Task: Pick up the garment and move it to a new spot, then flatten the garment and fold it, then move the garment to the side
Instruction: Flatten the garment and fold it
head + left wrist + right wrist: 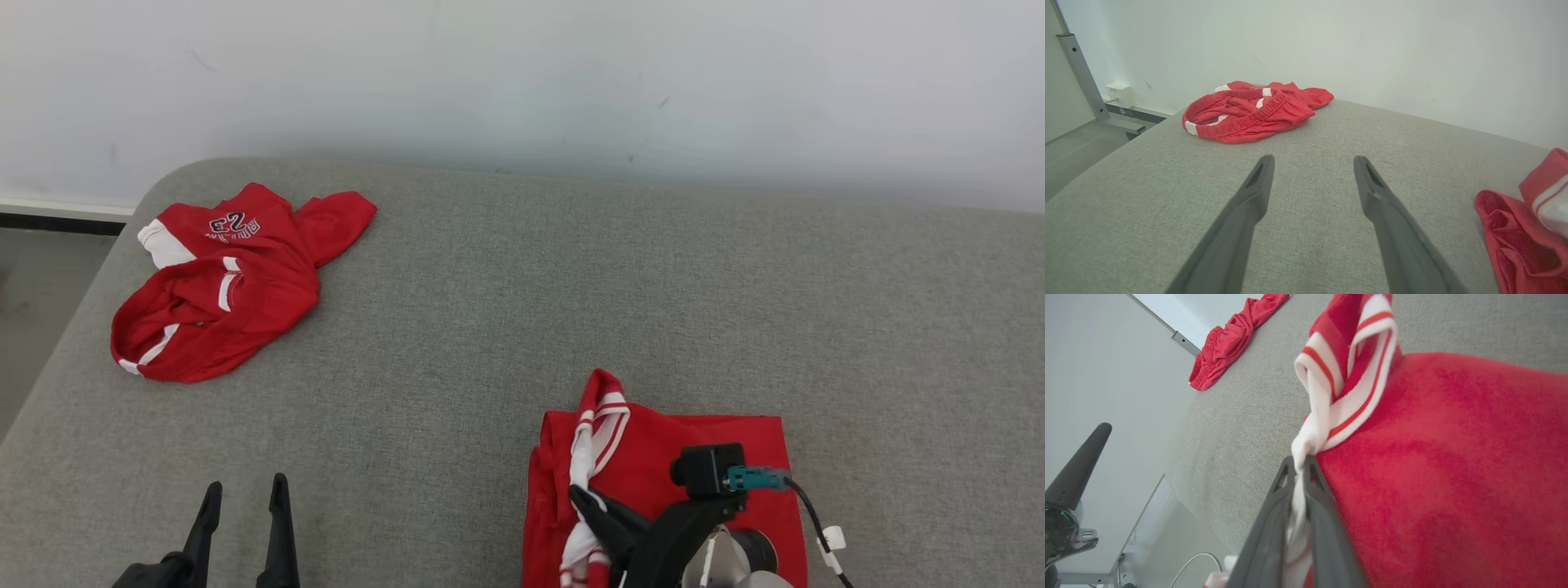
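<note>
Clamped nearly shut, the right gripper [1299, 459] is seen with the white-and-red striped trim [1349, 375] of the red garment [1453, 477] pinched between its two dark fingers, the cloth being drawn into a twisted strand. Beneath the red garment a grey fabric-covered surface [571, 286] is spread, by far the widest thing in sight, and a pale wall [522, 73] is seen well beyond the garment. The red garment itself is laid flat as a rough rectangle (its trim raised along its left side). Well apart from the red garment, far to its left and beyond it, a pair of crumpled red shorts [220, 286] with white bands and dark lettering is heaped near the surface's rounded corner. To the left of the red garment, apart from it, the left gripper [245, 486] is held with its fingers spread wide and nothing between them. Above the red garment the right arm's wrist camera [709, 469] is carried, and a small teal connector [755, 478] is plugged into that camera's side.
</note>
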Controlling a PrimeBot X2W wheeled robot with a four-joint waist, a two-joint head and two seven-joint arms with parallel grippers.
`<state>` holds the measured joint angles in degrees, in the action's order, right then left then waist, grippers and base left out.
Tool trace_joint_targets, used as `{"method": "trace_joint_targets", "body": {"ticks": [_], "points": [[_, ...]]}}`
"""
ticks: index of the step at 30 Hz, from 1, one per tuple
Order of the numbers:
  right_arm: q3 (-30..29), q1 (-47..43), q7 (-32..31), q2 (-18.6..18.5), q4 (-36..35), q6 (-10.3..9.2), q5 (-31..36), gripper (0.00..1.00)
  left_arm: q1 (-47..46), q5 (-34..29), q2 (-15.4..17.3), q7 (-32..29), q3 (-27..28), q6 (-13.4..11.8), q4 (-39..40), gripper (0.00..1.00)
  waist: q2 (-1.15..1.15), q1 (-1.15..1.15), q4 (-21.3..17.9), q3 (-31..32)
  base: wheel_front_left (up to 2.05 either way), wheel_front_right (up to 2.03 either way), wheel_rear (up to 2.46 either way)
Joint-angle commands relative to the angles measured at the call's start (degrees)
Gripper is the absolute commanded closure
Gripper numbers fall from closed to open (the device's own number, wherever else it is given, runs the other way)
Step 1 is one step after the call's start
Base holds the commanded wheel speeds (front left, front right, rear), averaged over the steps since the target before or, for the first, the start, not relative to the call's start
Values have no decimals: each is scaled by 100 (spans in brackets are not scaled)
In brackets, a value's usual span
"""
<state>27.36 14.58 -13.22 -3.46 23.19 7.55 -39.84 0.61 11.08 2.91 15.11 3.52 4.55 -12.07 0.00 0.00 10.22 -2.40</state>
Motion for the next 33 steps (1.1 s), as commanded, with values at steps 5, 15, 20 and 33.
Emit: {"method": "trace_joint_targets", "body": {"ticks": [5,15,20,33], "points": [[143,213,366,-14,239,-15,98,0,-54,71,-1,3,-34,-20,-33,0,0,0,-51,-25,0,0,0],[-459,196,1581,-588,282,-15,503,0,-30,14,-1,3,31,-35,49,0,0,0,-428,75,0,0,0],[-959,-11,2062,-871,77,-15,848,0,1,-39,-1,4,70,-57,168,0,0,0,-651,150,0,0,0],[-2104,-1009,2652,-707,-993,-15,1849,0,169,-284,2,4,138,-12,388,0,0,0,-1026,333,0,0,0]]}}
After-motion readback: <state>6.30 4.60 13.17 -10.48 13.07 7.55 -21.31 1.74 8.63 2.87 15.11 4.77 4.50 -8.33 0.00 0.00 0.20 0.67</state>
